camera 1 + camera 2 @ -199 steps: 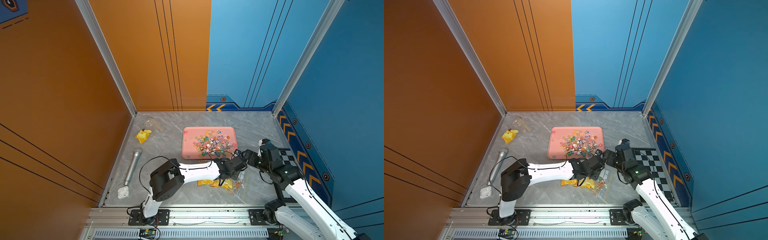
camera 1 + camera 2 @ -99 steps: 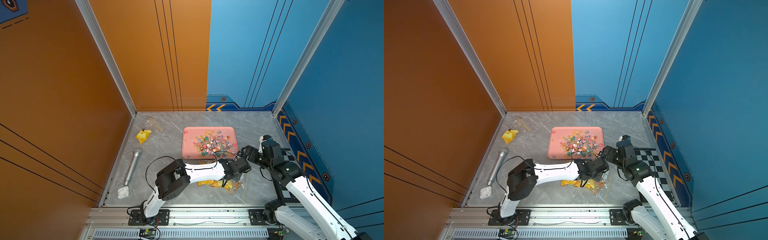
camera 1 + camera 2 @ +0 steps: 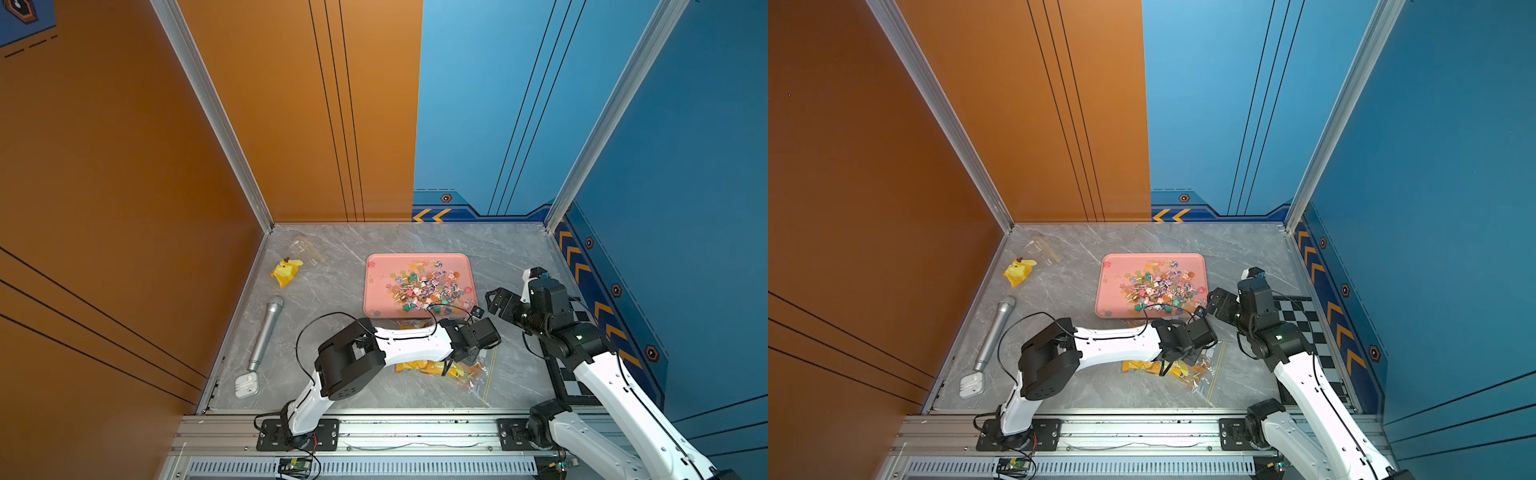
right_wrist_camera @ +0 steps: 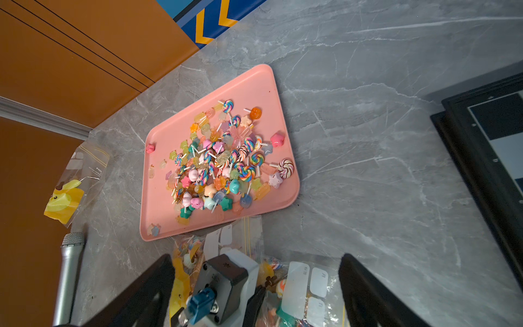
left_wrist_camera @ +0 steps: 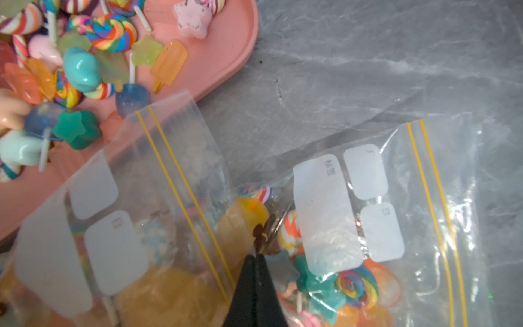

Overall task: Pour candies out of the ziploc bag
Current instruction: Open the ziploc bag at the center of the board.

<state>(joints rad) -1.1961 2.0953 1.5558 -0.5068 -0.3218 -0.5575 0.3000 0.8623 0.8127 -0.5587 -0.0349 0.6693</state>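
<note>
1. Clearly, the ziploc bag [image 5: 424, 203] lies flat on the table, just beside the edge of the pink tray [image 3: 376, 286] that faces the robot's base. A second bag [image 5: 93, 232] overlaps that same edge.
2. Many candies [image 3: 424, 286] are already on the tray. Some more sit inside the ziploc bag, at the end away from its 2 yellow zip lines.
3. Your left gripper [image 5: 256, 256] has its jaws pressed fully together. They seem to pinch thin film at that closed end of the bag. I cannot tell if the lip of the second bag is caught too.
4. Your right gripper [image 4: 254, 256] hangs spread wide above both bags, near a corner of the tray, and it holds nothing.
5. Expect the bag to be light, limp and slippery. A pinch on only 1 layer may slide off.
6. Take hold at the bottom corners, on empty film and not through the hard candies.
7. Lollipop sticks may catch at the zip, so I would shake gently.
</note>
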